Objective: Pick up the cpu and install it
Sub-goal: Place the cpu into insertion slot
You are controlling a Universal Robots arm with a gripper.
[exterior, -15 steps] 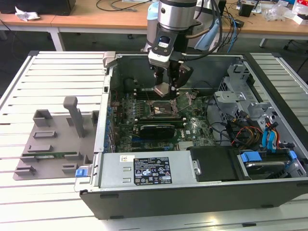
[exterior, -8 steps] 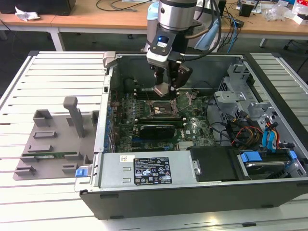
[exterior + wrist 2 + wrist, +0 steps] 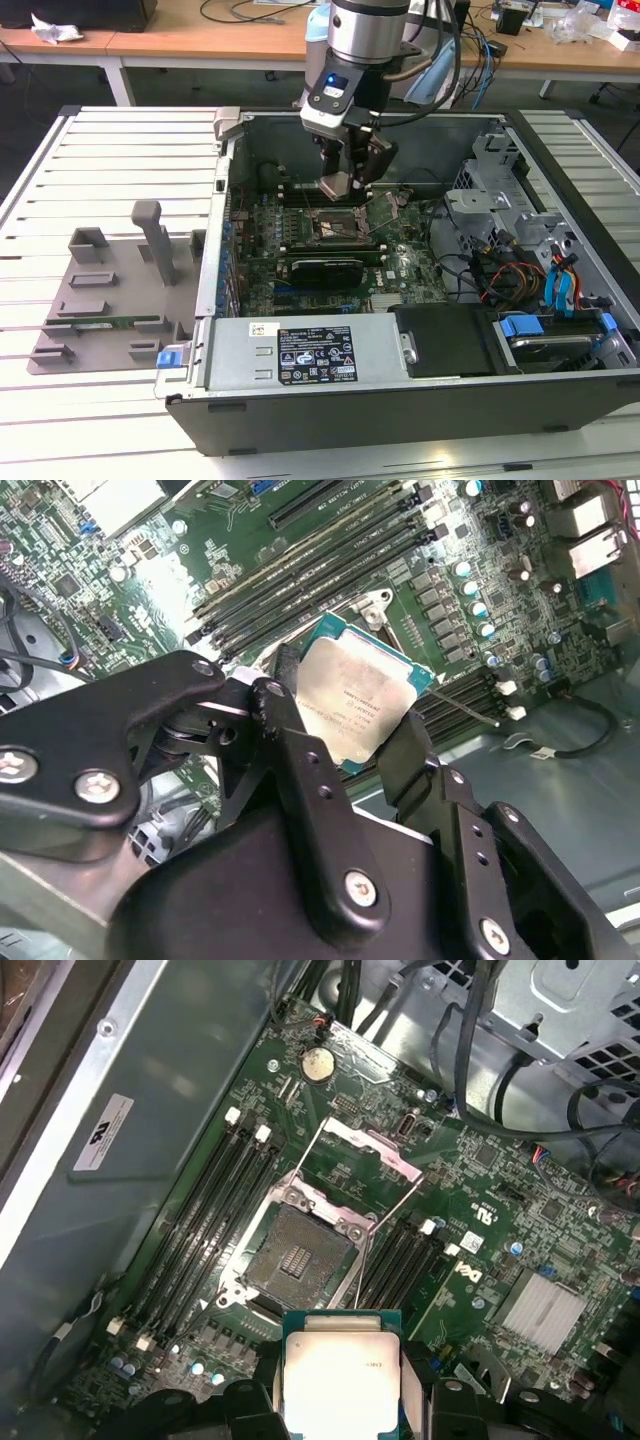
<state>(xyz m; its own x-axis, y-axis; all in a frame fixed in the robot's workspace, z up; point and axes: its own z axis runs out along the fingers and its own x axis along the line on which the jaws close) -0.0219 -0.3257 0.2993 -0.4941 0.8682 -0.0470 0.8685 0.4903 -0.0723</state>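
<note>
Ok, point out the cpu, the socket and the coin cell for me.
cpu (image 3: 355, 695), second wrist view, middle of its silver top.
socket (image 3: 298, 1257), first wrist view, middle of its open contact field.
coin cell (image 3: 318, 1063), first wrist view, its round face.

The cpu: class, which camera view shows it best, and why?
The second wrist view: the cpu shows nearly its whole metal top, gripped by the tool. The first wrist view cuts it off at the edge; the exterior view shows it small at the tool's tip.
</note>
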